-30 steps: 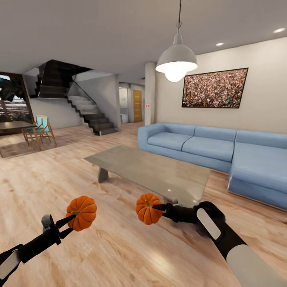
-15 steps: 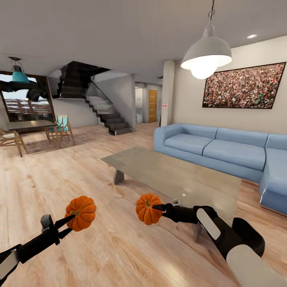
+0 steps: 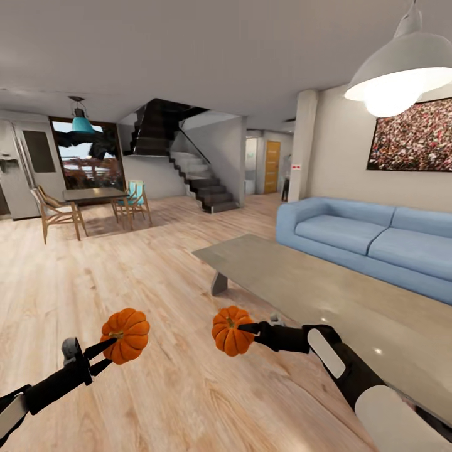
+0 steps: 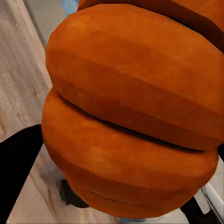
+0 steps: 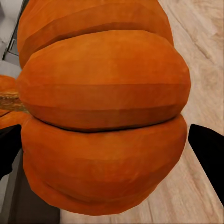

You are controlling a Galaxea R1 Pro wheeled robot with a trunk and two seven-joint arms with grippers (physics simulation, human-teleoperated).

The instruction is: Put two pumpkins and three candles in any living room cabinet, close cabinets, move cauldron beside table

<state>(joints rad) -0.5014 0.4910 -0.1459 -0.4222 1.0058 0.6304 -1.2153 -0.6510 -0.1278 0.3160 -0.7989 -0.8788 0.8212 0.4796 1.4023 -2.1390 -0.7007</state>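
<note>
I hold two small ribbed orange pumpkins above the wood floor. My left gripper (image 3: 110,344) is shut on the left pumpkin (image 3: 127,334), which looms close in the left wrist view as an orange ribbed body (image 4: 130,116). The right gripper (image 3: 246,327) is shut on the right pumpkin (image 3: 230,330), seen big in the right wrist view (image 5: 102,121) with a black fingertip (image 5: 207,154) at its side. The cabinet, candles and cauldron are out of view.
A low grey coffee table (image 3: 326,295) stands just right of my right arm, with a blue sofa (image 3: 370,242) behind it. A dining table with chairs (image 3: 94,204) stands far left, a dark staircase (image 3: 201,182) at the back. Wood floor (image 3: 144,263) lies ahead.
The whole view has swung to the left: sofa, coffee table and lamp slid right, and the dining area came into sight. Both arms keep their pumpkins in the same pose.
</note>
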